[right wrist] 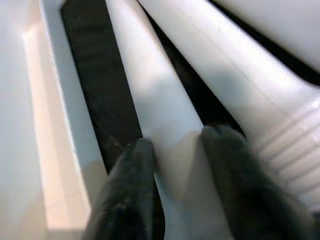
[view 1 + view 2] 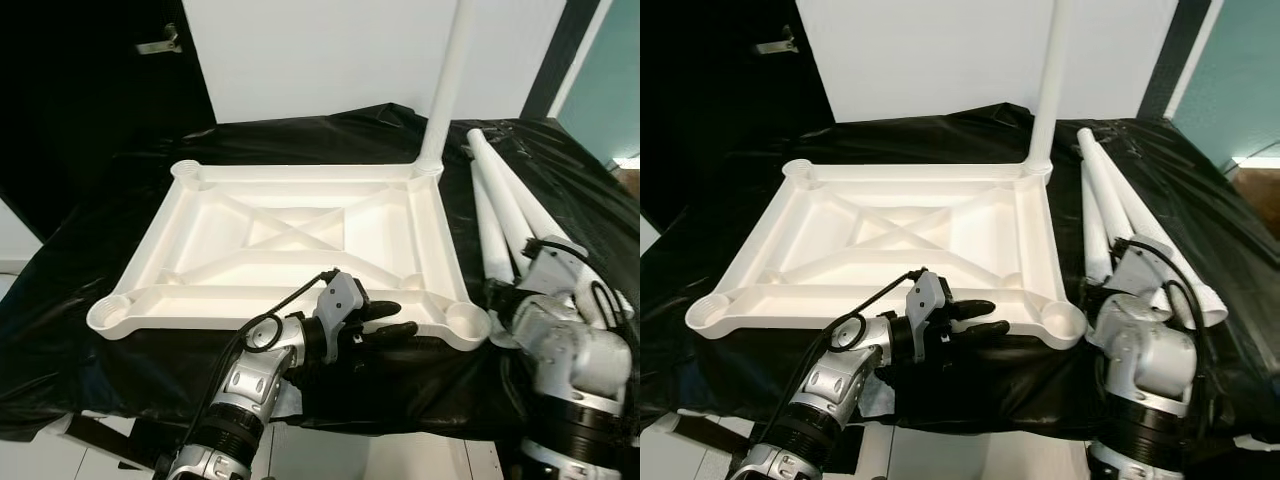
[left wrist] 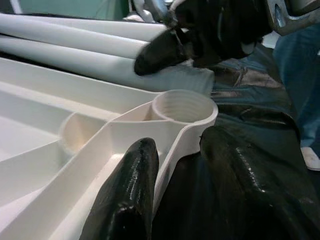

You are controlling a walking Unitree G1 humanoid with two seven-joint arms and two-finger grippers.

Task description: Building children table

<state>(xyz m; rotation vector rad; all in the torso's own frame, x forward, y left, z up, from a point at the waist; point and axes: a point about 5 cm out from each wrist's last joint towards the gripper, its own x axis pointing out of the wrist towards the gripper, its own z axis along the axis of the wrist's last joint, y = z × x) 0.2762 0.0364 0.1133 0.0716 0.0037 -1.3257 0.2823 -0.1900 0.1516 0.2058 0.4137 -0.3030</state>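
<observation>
The left gripper, fingers parted, straddles the near rim of the upturned white tabletop at 6 o'clock, one finger inside, the other outside. The right gripper pinches a loose white leg at 4 o'clock. One leg stands screwed in at 1 o'clock, its top cut off

tabletop: white, ribbed underside up, laid flat on black sheet
fitted leg: upright in far right corner socket
loose legs: white, laid just beside the tabletop's right edge
</observation>
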